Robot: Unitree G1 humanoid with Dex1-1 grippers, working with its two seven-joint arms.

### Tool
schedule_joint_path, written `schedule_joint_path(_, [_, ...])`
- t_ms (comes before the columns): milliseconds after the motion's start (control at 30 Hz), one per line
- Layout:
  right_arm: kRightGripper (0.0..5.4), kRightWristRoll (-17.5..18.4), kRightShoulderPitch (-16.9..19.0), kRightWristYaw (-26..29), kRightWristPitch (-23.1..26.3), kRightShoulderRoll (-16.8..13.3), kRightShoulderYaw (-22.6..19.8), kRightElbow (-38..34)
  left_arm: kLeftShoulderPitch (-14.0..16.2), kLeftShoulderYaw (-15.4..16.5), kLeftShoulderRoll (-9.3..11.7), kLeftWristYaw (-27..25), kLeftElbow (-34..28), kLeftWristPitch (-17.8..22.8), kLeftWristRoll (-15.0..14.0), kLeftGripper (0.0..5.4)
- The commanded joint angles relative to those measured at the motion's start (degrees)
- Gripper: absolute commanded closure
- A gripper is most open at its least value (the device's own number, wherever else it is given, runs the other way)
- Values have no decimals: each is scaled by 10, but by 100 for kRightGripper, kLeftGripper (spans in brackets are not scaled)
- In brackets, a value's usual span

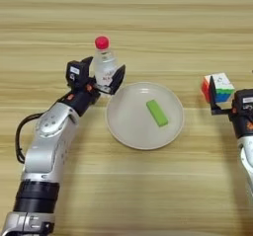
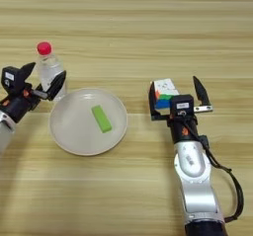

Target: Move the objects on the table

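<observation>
Well, the left pincer (image 1: pixel 105 79) was right around the water bottle (image 1: pixel 104 64) there, one black finger on each side of its lower body, spread clearly wider than the bottle; whether the fingers actually pressed the plastic could not be made out. The bottle stood upright on the desk (image 1: pixel 148 13), red cap up, just beyond the left rim of the white plate (image 1: pixel 118 126). By the look of it this was a light thing, thin clear plastic that would likely give under a hard squeeze, and smooth enough to slip (the label might offer a bit more grip). The low body, where the fingers sat, seemed the sensible place to hold; higher up it narrows toward the cap.

Over on the right, the right pincer (image 2: pixel 176 96) stood spread wide, its left finger beside the colour cube (image 2: pixel 165 93) and its right finger well clear of it, gripping nothing.

Obstacles? The plate, with a green block (image 1: pixel 157 113) lying in it, sat just beside the bottle, so any move toward the right would probably need a lift over that rim. No marker pen showed in either view.
</observation>
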Motion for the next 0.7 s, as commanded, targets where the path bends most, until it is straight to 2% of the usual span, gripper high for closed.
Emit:
schedule_joint_path(33, [5, 0, 2, -2, -3, 1, 1, -9, -17, -2, -4, 4, 13, -3, 8, 0])
schedule_joint_path(367, [5, 1, 4, -2, -4, 3, 0, -13, -36, -2, -11, 16, 42, -18, 26, 0])
schedule_joint_path(700, [5, 2, 6, -2, -5, 3, -1, -16, -38, -2, -14, 38, 43, -33, 45, 0])
